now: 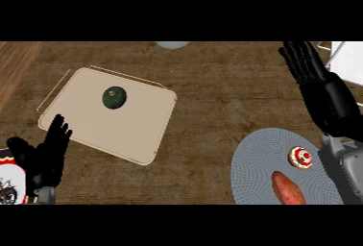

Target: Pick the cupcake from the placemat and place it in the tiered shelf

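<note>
Cupcake [300, 157]: I see it on the grey placemat [259, 163], unpicked; shelf transfer outstanding. Right hand [303, 60]: raised, fingers spread, empty. Left hand [50, 146]: open, resting.

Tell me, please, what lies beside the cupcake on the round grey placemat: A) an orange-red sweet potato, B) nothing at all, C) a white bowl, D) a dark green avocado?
A: the sweet potato lies just below the cupcake on the placemat.
</note>
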You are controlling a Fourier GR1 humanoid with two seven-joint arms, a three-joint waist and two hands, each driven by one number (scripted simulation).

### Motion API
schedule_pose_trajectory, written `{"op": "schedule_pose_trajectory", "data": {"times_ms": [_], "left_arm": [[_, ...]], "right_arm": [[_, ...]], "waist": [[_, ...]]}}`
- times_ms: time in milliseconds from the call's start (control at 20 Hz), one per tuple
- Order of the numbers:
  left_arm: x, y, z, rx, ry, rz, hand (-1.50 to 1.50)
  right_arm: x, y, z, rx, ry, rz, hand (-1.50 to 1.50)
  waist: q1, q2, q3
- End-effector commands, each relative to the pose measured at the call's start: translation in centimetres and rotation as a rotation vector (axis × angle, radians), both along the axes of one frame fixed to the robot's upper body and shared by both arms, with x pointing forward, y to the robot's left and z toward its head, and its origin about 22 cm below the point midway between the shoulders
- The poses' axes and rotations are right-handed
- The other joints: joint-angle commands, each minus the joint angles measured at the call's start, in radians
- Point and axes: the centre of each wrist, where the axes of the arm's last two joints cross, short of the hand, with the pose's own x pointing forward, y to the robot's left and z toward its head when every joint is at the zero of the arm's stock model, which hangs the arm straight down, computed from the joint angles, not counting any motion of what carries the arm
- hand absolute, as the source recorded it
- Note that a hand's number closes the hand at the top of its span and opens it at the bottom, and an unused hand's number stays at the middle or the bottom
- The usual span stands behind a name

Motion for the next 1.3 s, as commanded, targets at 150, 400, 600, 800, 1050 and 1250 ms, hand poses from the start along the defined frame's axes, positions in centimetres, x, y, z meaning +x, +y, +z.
{"op": "schedule_pose_trajectory", "data": {"times_ms": [150,400,600,800,1050,1250], "left_arm": [[1.0,1.6,3.5,0.297,-0.149,-0.246,0.00],[1.1,1.3,3.6,0.395,-0.192,-0.409,0.00],[1.7,2.0,3.2,0.411,-0.216,-0.498,0.00],[2.6,2.1,2.7,0.390,-0.206,-0.511,0.00],[2.0,2.4,1.9,0.401,-0.214,-0.508,0.00],[2.1,1.9,1.9,0.396,-0.193,-0.494,0.00]], "right_arm": [[-2.8,-4.9,-3.8,-0.297,-0.146,-0.097,1.50],[-4.9,-10.4,-8.3,-0.301,-0.249,-0.600,-1.50],[-8.2,-11.2,-14.9,-0.305,-0.339,-0.379,-1.50],[-11.8,-12.0,-15.4,-0.463,-0.477,-0.362,-1.50],[-15.9,-12.3,-13.5,-0.710,-0.460,-0.513,-1.50],[-18.3,-12.4,-13.0,-0.956,-0.375,-0.594,-1.50]], "waist": [[-0.076,-0.010,-0.027],[-0.110,0.000,-0.023],[-0.047,0.001,-0.027],[-0.056,-0.006,-0.031],[-0.066,-0.010,-0.035],[-0.067,-0.010,-0.039]]}}
